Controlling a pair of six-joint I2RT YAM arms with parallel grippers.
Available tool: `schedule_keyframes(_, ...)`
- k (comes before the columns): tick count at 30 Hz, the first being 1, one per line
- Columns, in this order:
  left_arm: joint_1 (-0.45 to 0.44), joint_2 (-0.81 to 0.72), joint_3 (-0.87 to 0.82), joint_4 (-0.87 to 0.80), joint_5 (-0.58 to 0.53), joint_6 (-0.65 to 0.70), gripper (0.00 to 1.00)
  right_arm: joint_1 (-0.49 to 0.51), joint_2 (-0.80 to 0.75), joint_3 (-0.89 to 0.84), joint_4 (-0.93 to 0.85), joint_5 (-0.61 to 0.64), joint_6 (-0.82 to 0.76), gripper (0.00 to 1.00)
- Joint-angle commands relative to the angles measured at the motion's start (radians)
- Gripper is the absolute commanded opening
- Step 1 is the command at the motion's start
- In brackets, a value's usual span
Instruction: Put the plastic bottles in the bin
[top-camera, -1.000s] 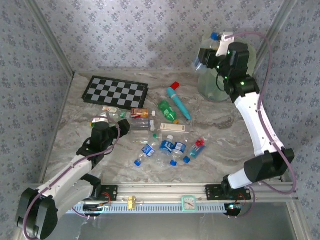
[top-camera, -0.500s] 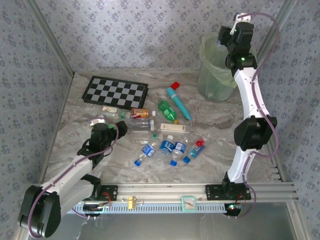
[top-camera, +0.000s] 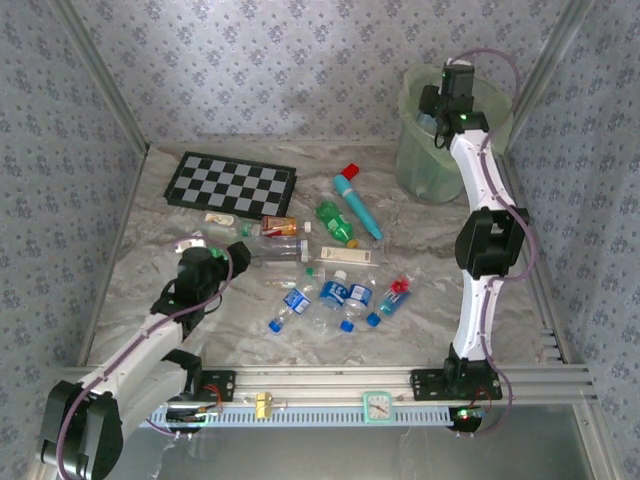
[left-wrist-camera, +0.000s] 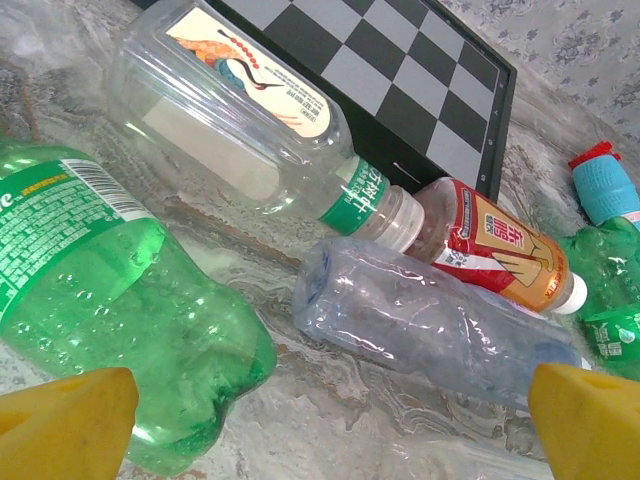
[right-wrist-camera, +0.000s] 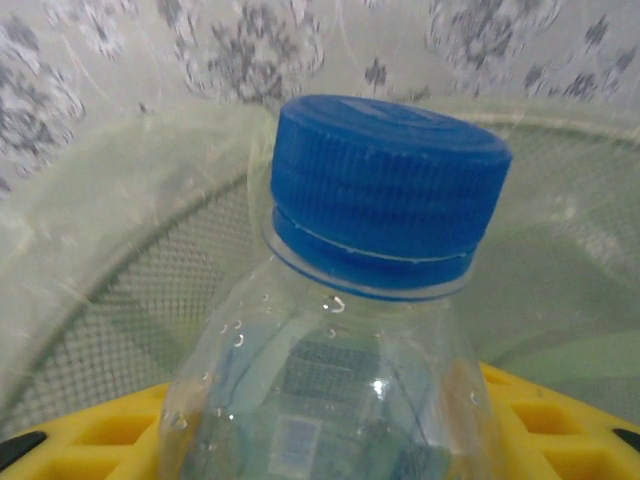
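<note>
Your right gripper (top-camera: 431, 122) is down in the mouth of the bin (top-camera: 412, 170) at the far right corner, and its wrist view shows the yellow fingers (right-wrist-camera: 90, 430) clamped on a clear bottle (right-wrist-camera: 330, 400) with a blue cap, the bin's pale-green wall curving close behind it. Your left gripper (top-camera: 201, 264) sits low over the left side of the marble table (top-camera: 440, 245); its 2 yellow fingertips (left-wrist-camera: 62, 420) are spread wide with nothing clamped between them. Just ahead of it lie a green bottle (left-wrist-camera: 110, 290), a big clear bottle (left-wrist-camera: 230, 110) with a green neck band, a crumpled clear bottle (left-wrist-camera: 430, 320) and an orange-label bottle (left-wrist-camera: 500, 250), the last 3 touching or nearly so. The chessboard (top-camera: 230, 182) lies beyond them, hard against that clutter, and the teal tube (top-camera: 357, 205) with its red cap lies beside another green bottle (top-camera: 335, 222) mid-table. A cluster of blue-label bottles (top-camera: 335, 295) lies nearer the front rail (top-camera: 330, 380). You have bare marble between that cluster and the right arm's base, and a strip along the left wall beside the chessboard.
</note>
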Motion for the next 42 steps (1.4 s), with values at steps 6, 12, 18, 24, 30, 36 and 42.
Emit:
schedule_keyframes(6, 0.013, -0.058, -0.007, -0.032, -0.004, -0.011, 1.00, 0.011, 0.013, 0.093, -0.060, 0.024, 0.026, 0.83)
schedule_keyframes(12, 0.019, -0.084, -0.016, -0.032, 0.003, -0.024, 1.00, 0.035, -0.031, 0.149, -0.099, 0.042, -0.023, 0.98)
schedule_keyframes(18, 0.025, -0.092, -0.007, -0.047, 0.017, -0.059, 1.00, 0.079, -0.149, 0.098, -0.111, 0.059, -0.080, 1.00)
schedule_keyframes(24, 0.031, -0.101, 0.041, -0.132, -0.008, -0.140, 1.00, 0.171, -0.360, -0.138, -0.058, 0.055, -0.124, 1.00)
schedule_keyframes(30, 0.048, -0.074, 0.104, -0.197, -0.040, -0.195, 1.00, 0.309, -0.579, -0.467, 0.015, 0.058, -0.158, 1.00)
schedule_keyframes(36, 0.099, 0.045, 0.171, -0.224, -0.040, -0.313, 1.00, 0.429, -0.720, -0.718, 0.021, 0.043, -0.103, 1.00)
schedule_keyframes(42, 0.137, 0.235, 0.329, -0.381, -0.035, -0.394, 1.00, 0.493, -0.786, -0.903, 0.041, 0.028, -0.004, 1.00)
